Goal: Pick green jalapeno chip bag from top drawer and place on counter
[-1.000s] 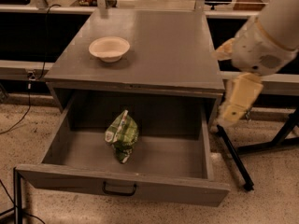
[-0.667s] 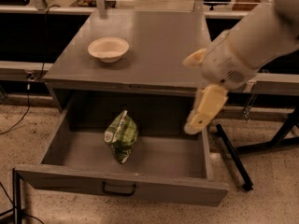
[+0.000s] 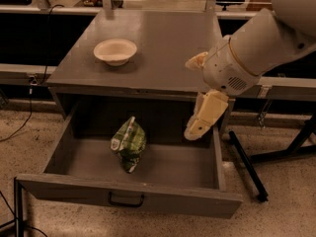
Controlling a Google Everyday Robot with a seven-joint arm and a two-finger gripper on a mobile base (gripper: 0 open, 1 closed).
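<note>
The green jalapeno chip bag [image 3: 128, 143] lies crumpled on the floor of the open top drawer [image 3: 74, 184], a little left of its middle. The drawer is pulled out far, and its dark pull handle [image 3: 126, 200] shows on the front. The grey counter [image 3: 163, 48] lies above it. My gripper [image 3: 191, 98] hangs at the drawer's right side, near the counter's front right corner, well to the right of the bag. Its cream fingers [image 3: 203, 116] are spread apart with nothing between them.
A cream bowl [image 3: 115, 51] stands on the counter's left part. Black table legs [image 3: 247, 164] run along the floor right of the cabinet. A black frame [image 3: 19, 206] and cables lie at the lower left. Dark shelving stands behind the cabinet.
My arm has swung left, from beside the cabinet's right edge to over the drawer's right side. The bag and bowl have not moved.
</note>
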